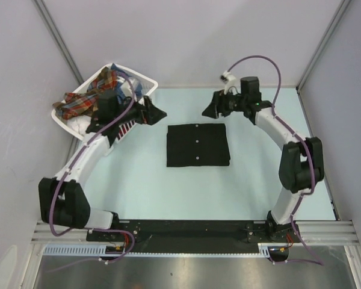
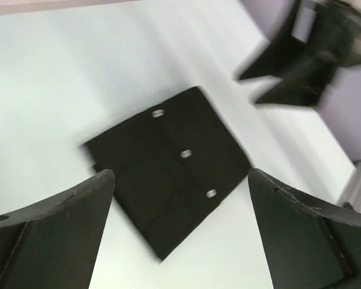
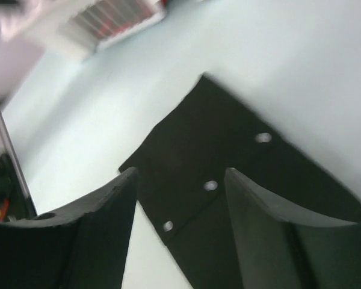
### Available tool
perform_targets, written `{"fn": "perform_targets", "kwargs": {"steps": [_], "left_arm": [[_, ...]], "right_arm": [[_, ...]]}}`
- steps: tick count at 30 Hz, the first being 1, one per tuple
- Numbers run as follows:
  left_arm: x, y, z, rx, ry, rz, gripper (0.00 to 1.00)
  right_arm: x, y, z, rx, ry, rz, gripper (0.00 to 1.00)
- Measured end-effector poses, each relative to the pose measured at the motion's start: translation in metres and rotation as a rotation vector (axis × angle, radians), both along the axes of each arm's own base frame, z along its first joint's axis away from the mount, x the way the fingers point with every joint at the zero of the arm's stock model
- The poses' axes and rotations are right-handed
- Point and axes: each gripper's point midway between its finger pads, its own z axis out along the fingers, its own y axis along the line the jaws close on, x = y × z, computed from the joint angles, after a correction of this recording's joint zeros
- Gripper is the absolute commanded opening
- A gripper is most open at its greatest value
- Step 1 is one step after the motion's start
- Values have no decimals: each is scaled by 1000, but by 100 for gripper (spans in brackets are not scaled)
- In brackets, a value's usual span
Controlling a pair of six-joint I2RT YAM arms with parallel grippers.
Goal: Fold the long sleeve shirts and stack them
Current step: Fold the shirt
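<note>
**You:** Where does the black shirt (image 1: 197, 144) sit?

**Spotter:** Flat on the table (image 1: 138, 180), midway between your two arms. It's folded to a near-square slab of matte cloth, with three pale snaps (image 2: 186, 154) in a line running near to far down its middle.

**You:** And the tools?

**Spotter:** Your left gripper (image 1: 157, 112) hangs off the shirt's far-left corner, jaws spread wide with nothing in them. Your right gripper (image 1: 210, 107) hangs by the far edge, jaws apart but narrower. That wrist view is blurred, though the gap looks empty. Neither touches the cloth.

**You:** So what comes next?

**Spotter:** I'd judge this one folded, so the next comes from the basket (image 1: 141, 77). The plaid (image 1: 84, 101) lies heaped there, crumpled and spilling over the rim, behind and left of your left gripper. That arm is plainly nearer, since your right one sits well apart, across the black shirt. The heap is soft and shows no clear long axis, so expect other cloth to drag along.
</note>
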Motion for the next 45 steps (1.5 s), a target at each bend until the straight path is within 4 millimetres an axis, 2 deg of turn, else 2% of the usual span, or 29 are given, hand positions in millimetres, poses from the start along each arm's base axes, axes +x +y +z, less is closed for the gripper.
{"fn": "perform_targets", "kwargs": {"steps": [2,4,6,8,11,14,18,19,22,25,28,29,36,39,42,43,45], "left_arm": [[-2,31,1,35,8,54,100],[0,67,-9,60,62,136,99],[-2,99,-23,81,133,212,99],[-8,119,-35,99,199,255,99],[-17,130,-39,125,247,272,99],[-28,138,-34,143,251,284,99],[-43,150,-25,180,229,315,100],[-46,152,-22,188,221,320,100],[-53,155,-16,218,196,335,99],[-58,158,-13,241,182,347,99],[-61,160,-13,257,178,357,99],[-61,161,-13,260,179,361,100],[-61,164,-15,284,177,369,99],[-61,166,-15,302,165,369,100],[-62,166,-16,319,150,355,100],[-63,166,-18,325,149,348,99],[-64,164,-24,334,153,335,99]], "right_arm": [[-31,28,6,-73,-71,85,54],[-68,61,-5,-147,-102,185,48],[-105,92,-29,-226,-107,289,45],[-138,118,-57,-314,-100,384,43],[-168,143,-92,-405,-99,478,43],[-183,155,-131,-498,-91,533,43],[-186,161,-173,-605,-91,561,42],[-185,162,-178,-621,-97,565,43],[-174,173,-175,-630,-168,552,42],[-171,175,-178,-652,-203,553,35],[-169,175,-179,-672,-236,555,12],[-169,175,-179,-672,-241,559,0],[-174,172,-180,-662,-265,588,0],[-197,151,-180,-652,-240,652,0],[-231,121,-180,-656,-193,745,0],[-245,108,-179,-660,-179,778,6],[-262,90,-176,-670,-163,812,28]]}}
